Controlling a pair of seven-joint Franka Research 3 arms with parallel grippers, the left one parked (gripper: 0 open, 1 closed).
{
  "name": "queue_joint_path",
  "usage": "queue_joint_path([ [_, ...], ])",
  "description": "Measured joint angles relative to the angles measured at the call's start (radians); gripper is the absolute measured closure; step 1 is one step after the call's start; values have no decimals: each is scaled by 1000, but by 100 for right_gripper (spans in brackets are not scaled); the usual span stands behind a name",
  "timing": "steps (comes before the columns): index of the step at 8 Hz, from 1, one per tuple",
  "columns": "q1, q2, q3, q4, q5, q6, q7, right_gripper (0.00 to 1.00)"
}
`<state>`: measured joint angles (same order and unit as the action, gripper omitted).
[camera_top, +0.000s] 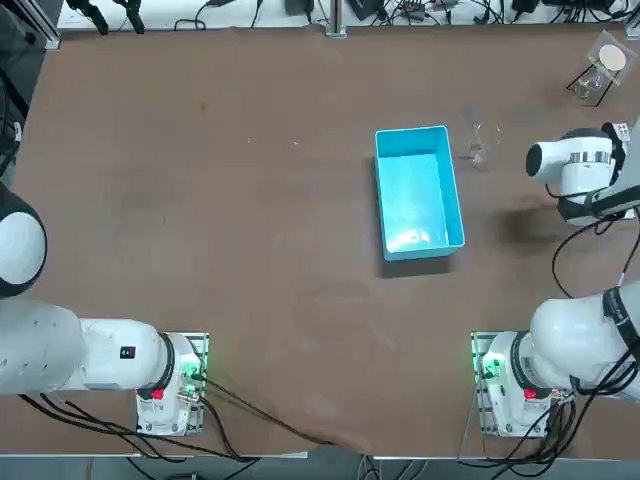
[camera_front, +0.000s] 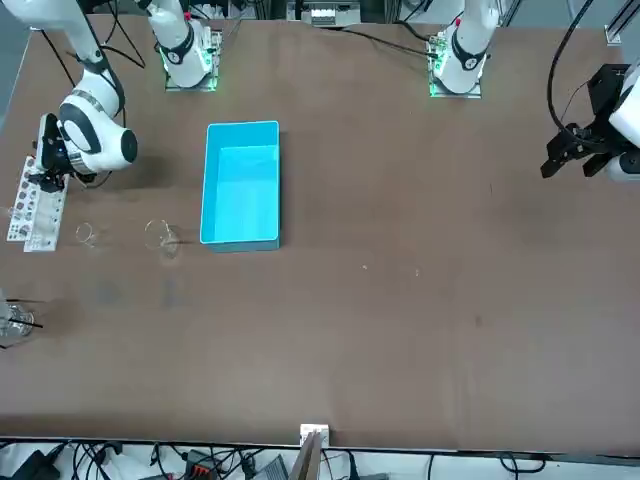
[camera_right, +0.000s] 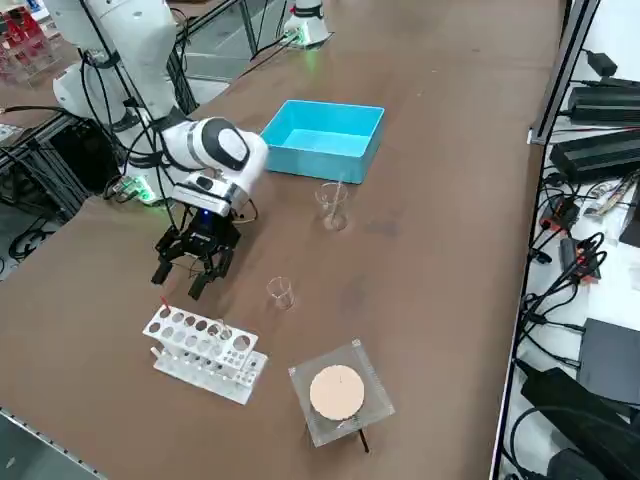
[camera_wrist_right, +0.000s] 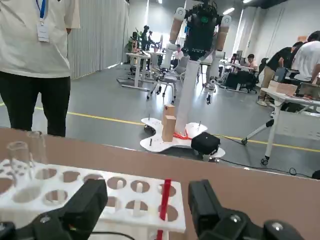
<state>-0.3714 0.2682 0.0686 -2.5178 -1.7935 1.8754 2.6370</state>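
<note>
My right gripper (camera_right: 186, 272) hangs open over the table, pointing at a white test-tube rack (camera_right: 205, 355) near the table's right edge. In the wrist view the gripper (camera_wrist_right: 147, 196) holds nothing, and its two black fingers (camera_wrist_right: 87, 200) frame the rack (camera_wrist_right: 75, 187). A thin red stick (camera_wrist_right: 164, 200) stands in one rack hole, in line with the gap between the fingers but beyond them. A clear glass tube (camera_wrist_right: 19, 155) stands at one end of the rack. From the front the gripper (camera_front: 45, 165) sits right behind the rack (camera_front: 35, 205).
A small beaker (camera_right: 280, 292) and a larger beaker (camera_right: 332, 205) stand near the rack. A blue bin (camera_right: 325, 138) lies further in. A clear square stand with a tan disc (camera_right: 338, 392) sits near the table's corner. A person (camera_wrist_right: 35, 50) stands beyond the table edge.
</note>
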Motion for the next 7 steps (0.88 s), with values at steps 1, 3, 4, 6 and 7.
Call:
queue_joint_path([
  [1, -14, 3, 0, -14, -29, 0, 18, 1],
  [3, -46, 23, 0, -30, -115, -29, 66, 0],
  [4, -63, 42, 0, -31, -146, -49, 80, 0],
  [6, -71, 58, 2, -30, -160, -57, 94, 4],
  [7, -71, 58, 6, -29, -160, -58, 98, 5],
])
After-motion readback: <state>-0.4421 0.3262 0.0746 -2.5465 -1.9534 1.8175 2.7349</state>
